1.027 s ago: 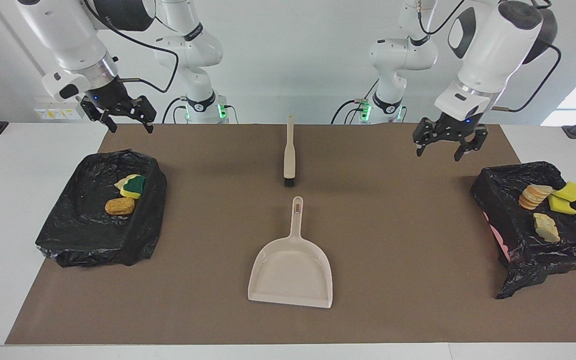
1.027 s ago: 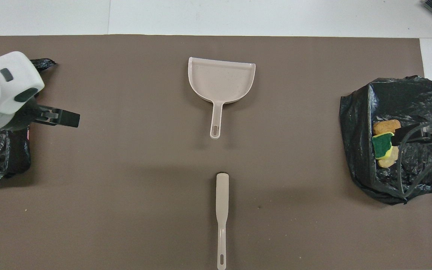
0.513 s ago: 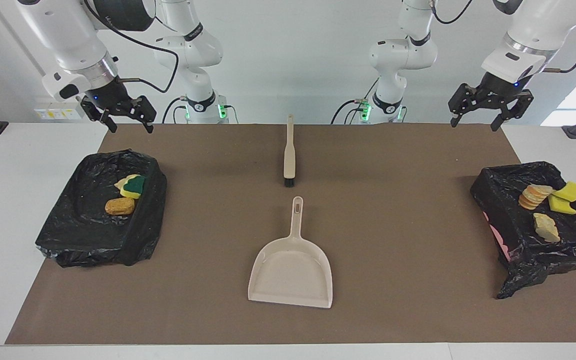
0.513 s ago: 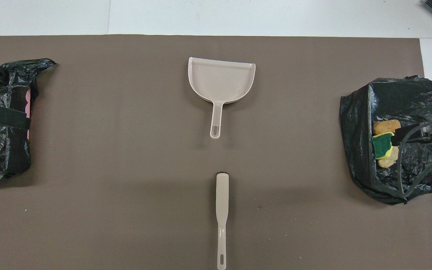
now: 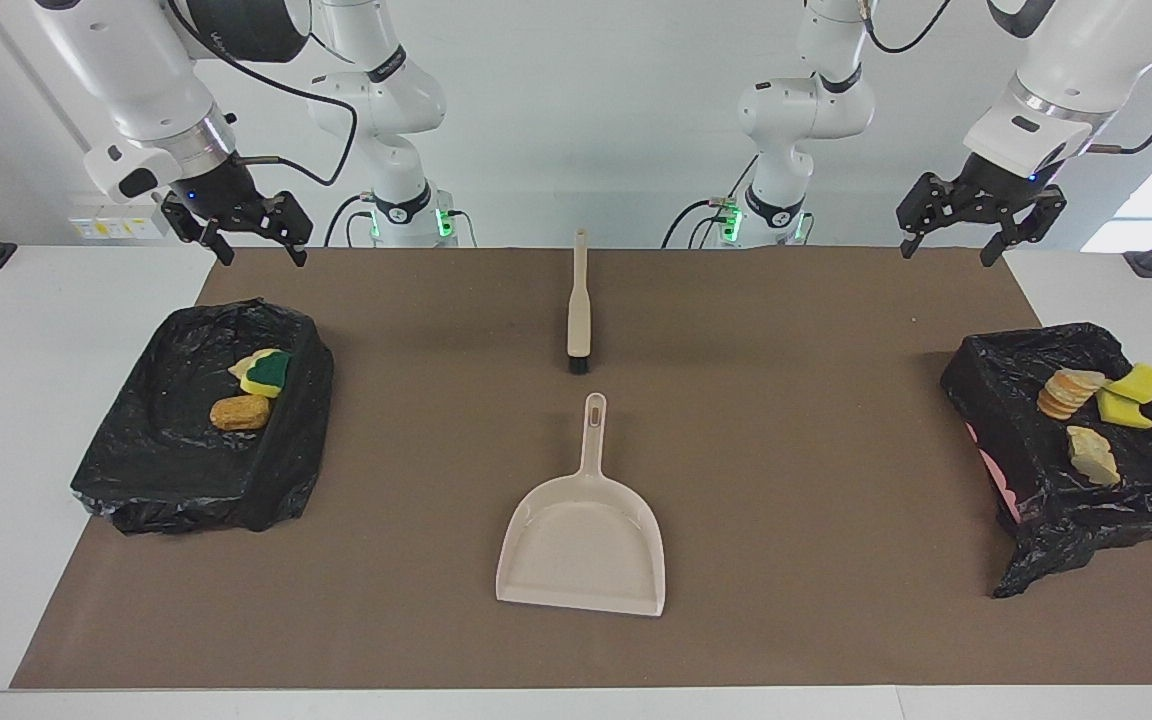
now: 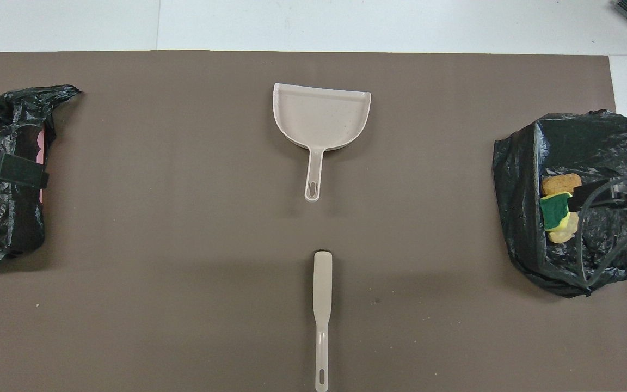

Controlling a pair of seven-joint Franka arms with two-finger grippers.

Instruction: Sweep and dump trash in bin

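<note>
The left tool (image 5: 966, 220) hangs released above the bench's brown mat (image 5: 796, 450), empty; below it, in a black-lined bin (image 5: 1036, 490), lie yellow sponge chunks (image 5: 1131, 395), cracker slices (image 5: 1064, 392) and a bread lump (image 5: 1093, 456). The right tool (image 5: 251, 240) is likewise released above the other bin (image 5: 166, 460), which holds a green-backed sponge (image 5: 266, 372) and two bread lumps (image 5: 239, 411). The brush (image 5: 578, 305) and dustpan (image 5: 584, 530) lie midway between the tools.

Sitting beside the dustpan (image 5: 582, 545): one brush (image 5: 577, 305), two bins (image 5: 166, 440) (image 5: 1141, 480), three sponges (image 5: 267, 371) (image 5: 1134, 383) (image 5: 1123, 409), three bread lumps (image 5: 240, 411) (image 5: 1092, 455), one cracker stack (image 5: 1066, 392).
</note>
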